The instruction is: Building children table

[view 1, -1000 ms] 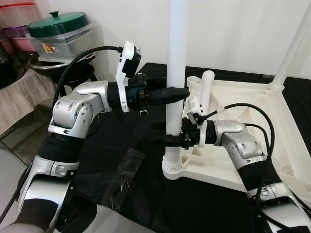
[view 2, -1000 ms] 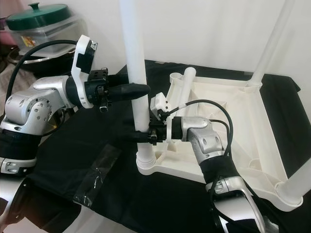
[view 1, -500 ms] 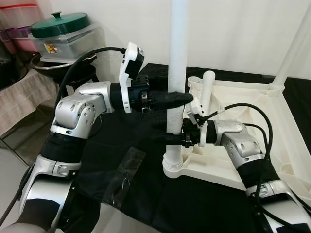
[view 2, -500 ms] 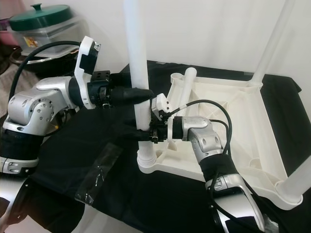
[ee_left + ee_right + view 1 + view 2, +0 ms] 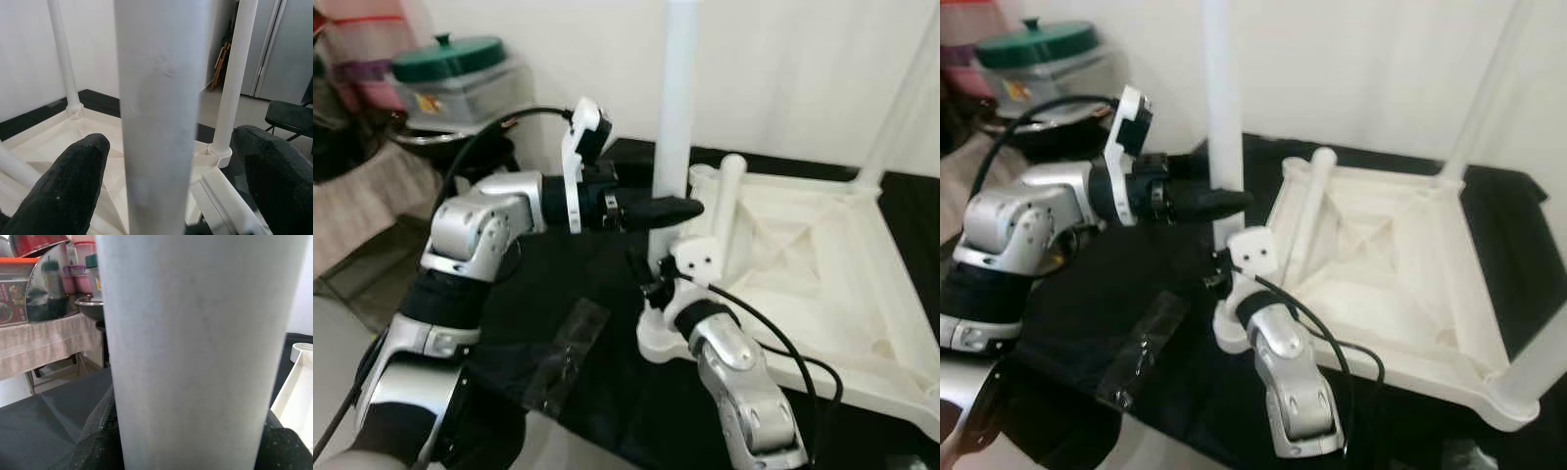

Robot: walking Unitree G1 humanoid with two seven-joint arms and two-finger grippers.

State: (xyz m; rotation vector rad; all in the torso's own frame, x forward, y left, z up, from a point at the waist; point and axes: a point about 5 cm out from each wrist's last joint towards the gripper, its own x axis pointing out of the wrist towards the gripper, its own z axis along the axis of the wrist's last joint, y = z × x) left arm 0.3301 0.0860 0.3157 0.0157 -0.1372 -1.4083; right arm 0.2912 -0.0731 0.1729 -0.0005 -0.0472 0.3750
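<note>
An upside-down white children's table (image 5: pixel 803 245) lies on a black cloth. A white leg (image 5: pixel 674 117) stands upright in its near-left corner socket (image 5: pixel 658 338). My left gripper (image 5: pixel 672 210) is level with the leg's middle, open, one black finger (image 5: pixel 78 186) on each side of the leg (image 5: pixel 161 122) with small gaps. Lower down, just above the socket, my right gripper (image 5: pixel 652 286) is shut on the same leg (image 5: pixel 195 347), its fingers (image 5: pixel 98 445) pressed against it. A shorter white tube (image 5: pixel 729 211) leans in the tabletop beside that corner.
Two more legs stand in other corners, one at the far right (image 5: pixel 901 98) and one at the near right (image 5: pixel 1538 362). A clear plastic bag lies on the cloth. A green-lidded container (image 5: pixel 450 64) and a steel bowl (image 5: pixel 431 137) stand at the back left.
My right arm has swung round to the near side of the leg, keeping its hold low down. The left gripper stays around the leg's middle. The camera has shifted slightly.
</note>
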